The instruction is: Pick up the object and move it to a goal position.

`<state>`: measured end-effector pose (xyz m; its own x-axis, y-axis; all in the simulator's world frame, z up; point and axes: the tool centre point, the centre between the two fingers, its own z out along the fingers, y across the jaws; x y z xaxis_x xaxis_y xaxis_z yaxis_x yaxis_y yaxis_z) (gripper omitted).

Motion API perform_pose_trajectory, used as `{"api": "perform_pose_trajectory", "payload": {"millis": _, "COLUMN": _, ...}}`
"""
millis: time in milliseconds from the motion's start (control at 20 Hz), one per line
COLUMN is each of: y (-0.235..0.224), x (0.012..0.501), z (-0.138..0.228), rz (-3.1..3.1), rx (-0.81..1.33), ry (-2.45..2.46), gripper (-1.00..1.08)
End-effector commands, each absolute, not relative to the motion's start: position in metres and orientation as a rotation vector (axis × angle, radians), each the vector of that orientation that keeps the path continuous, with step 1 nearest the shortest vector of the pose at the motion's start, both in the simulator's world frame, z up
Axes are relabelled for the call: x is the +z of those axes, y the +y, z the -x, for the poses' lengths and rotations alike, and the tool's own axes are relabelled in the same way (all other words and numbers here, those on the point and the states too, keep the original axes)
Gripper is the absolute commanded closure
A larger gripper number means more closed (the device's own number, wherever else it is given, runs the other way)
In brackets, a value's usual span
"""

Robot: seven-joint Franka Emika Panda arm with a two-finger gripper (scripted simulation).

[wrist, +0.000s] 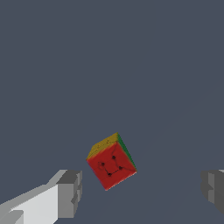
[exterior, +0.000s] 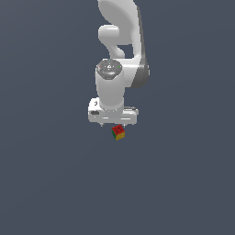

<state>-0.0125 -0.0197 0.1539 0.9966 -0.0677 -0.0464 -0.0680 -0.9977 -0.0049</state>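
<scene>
Open grey floor [exterior: 50, 183] spreads flat on every side of the arm, from twelve o'clock round to twelve again. The only thing in the gripper's [wrist: 142, 192] path is the puzzle cube [wrist: 111, 162], lying between the wide-spread fingers [wrist: 70, 192], touching neither.

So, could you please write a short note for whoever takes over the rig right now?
Claw: open, fingers wide apart, holding nothing.
Cube: sits between the two fingers in the wrist view, touching neither; its red face is towards the camera and it is turned askew to them. In the exterior view it shows just below the hand.
Done: claw brought near the cube.
Left: line up, close on it, lift, carry to the goal; no goal marker is visible.
</scene>
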Motion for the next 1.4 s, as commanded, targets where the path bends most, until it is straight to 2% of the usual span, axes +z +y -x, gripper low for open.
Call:
{"api": "perform_pose_trajectory", "payload": {"millis": 0, "y": -0.020, "x": 0.154, "z": 0.013, "rz": 3.132, "rx": 0.072, "ry": 0.106, "gripper": -0.92}}
{"api": "perform_pose_trajectory", "payload": {"millis": 750, "y": -0.030, "x": 0.158, "z": 0.015, "rz": 3.142, "rx": 0.098, "ry": 0.096, "gripper": -0.92}}
{"api": "perform_pose_trajectory", "payload": {"millis": 1350, "y": -0.022, "x": 0.145, "z": 0.019, "rz": 3.123, "rx": 0.085, "ry": 0.347, "gripper": -0.92}}
